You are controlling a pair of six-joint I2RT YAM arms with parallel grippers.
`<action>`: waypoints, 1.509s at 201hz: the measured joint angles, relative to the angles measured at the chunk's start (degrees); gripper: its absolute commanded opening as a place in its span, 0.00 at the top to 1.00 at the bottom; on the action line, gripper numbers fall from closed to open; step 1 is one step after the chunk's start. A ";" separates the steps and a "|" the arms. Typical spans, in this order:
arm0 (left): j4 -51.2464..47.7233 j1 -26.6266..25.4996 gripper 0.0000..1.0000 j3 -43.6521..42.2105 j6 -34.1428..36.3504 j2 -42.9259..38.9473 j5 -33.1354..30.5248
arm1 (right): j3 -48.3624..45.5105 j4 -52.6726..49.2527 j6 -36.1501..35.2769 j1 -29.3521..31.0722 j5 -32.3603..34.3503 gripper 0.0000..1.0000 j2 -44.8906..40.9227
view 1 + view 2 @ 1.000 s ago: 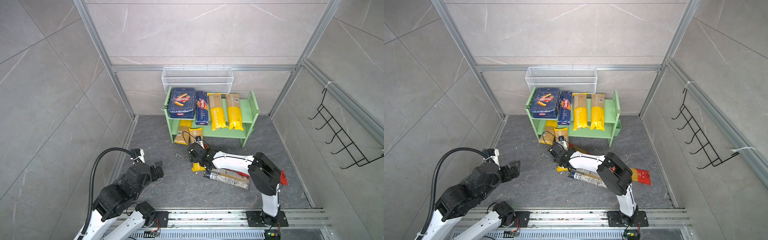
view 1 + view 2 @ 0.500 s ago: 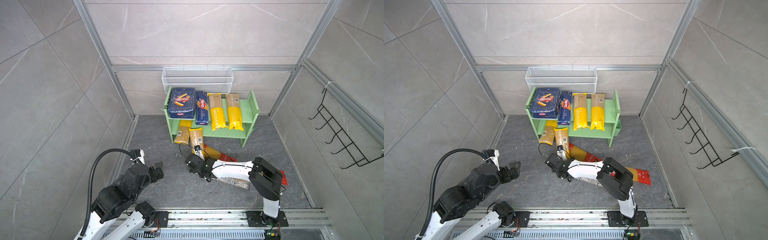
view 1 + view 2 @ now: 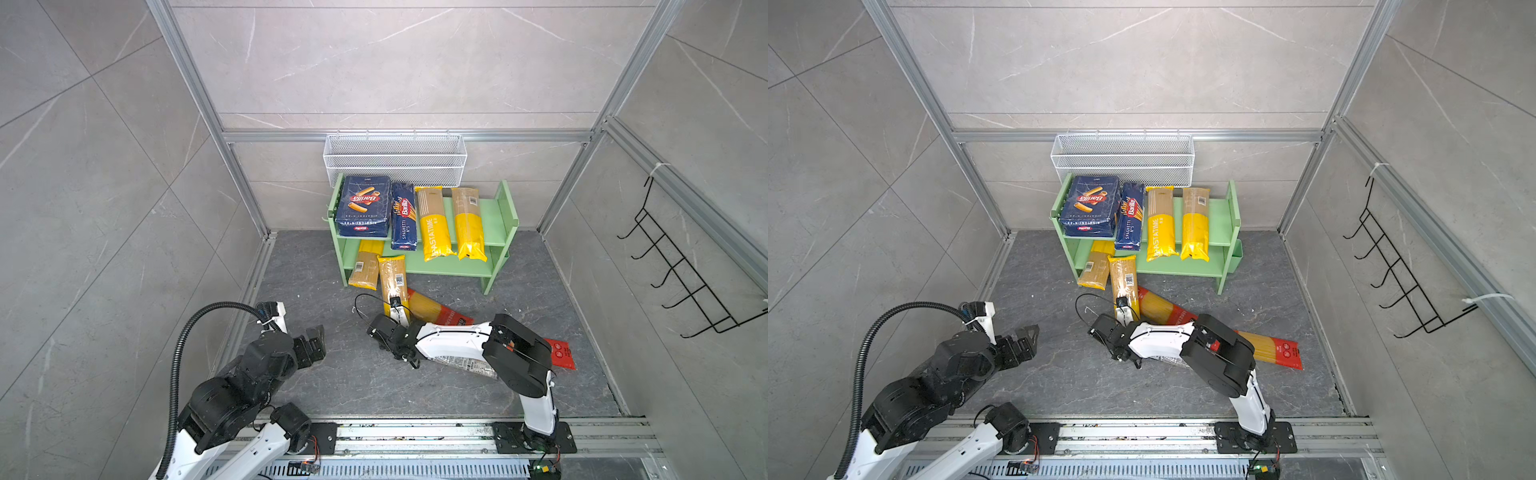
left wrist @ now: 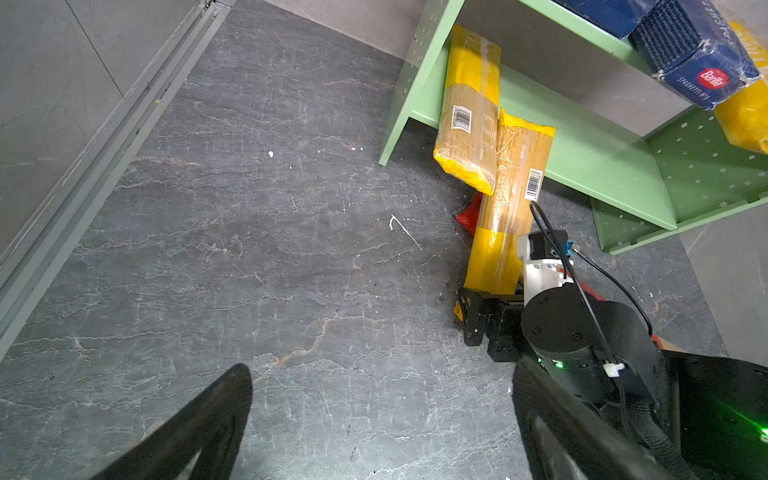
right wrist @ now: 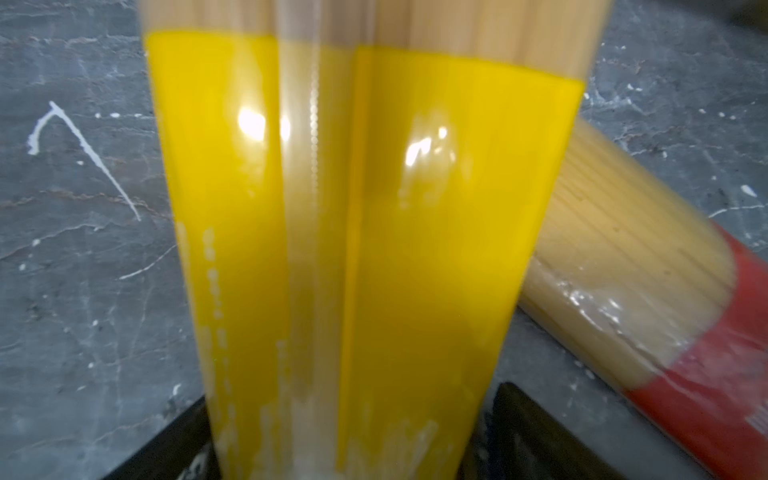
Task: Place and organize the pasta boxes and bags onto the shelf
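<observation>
On the pale green shelf (image 3: pixel 494 208), the top tier holds the wide pasta box (image 3: pixel 363 205), the narrow box (image 3: pixel 404 218) and two yellow bags (image 3: pixel 432 224). A third yellow bag (image 3: pixel 365 268) lies on the lower tier. A fourth (image 3: pixel 392 278) slants from that tier to the floor. My right gripper (image 5: pixel 353 415) is open, its fingers (image 5: pixel 536 428) either side of this bag's yellow near end. A red-ended bag (image 3: pixel 436 309) lies beside it. My left gripper (image 4: pixel 380 374) hangs open over bare floor at the left.
A clear bag with black print (image 3: pixel 465 365) lies on the floor under my right arm, and a second red bag end (image 3: pixel 561 353) shows behind it. A white mesh basket (image 3: pixel 395 160) hangs above the shelf. A black hook rack (image 3: pixel 681 274) is on the right wall.
My right gripper has drawn back from the shelf toward the near side, staying wide. The slanting yellow bag still reaches onto the lower tier. The left arm has barely moved.
</observation>
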 measured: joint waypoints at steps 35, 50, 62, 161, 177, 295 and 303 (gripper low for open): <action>-0.31 0.00 0.01 0.00 0.00 -0.70 -0.02 | 0.44 -0.11 0.00 0.00 0.04 0.09 0.66; -0.50 0.00 0.01 0.00 0.00 -0.83 -0.02 | 0.83 -0.35 0.44 0.00 0.00 0.22 0.96; -0.87 0.00 0.01 0.00 0.00 -0.96 -0.02 | 1.01 -0.39 0.59 0.02 -0.31 0.39 0.98; -1.46 0.00 0.01 0.00 0.00 -1.09 -0.04 | 1.07 -0.96 1.20 0.44 0.39 0.96 0.79; -1.49 0.00 0.01 0.00 0.00 -1.09 -0.07 | 1.07 -1.03 1.16 0.44 0.24 1.00 0.63; -1.53 0.00 0.01 0.92 0.07 -0.94 -0.50 | 1.53 -6.03 -0.04 0.74 -1.99 1.00 -1.92; -1.53 0.00 0.01 1.03 0.07 -0.92 -0.50 | 1.84 -6.49 -0.13 0.74 -1.97 1.00 -1.95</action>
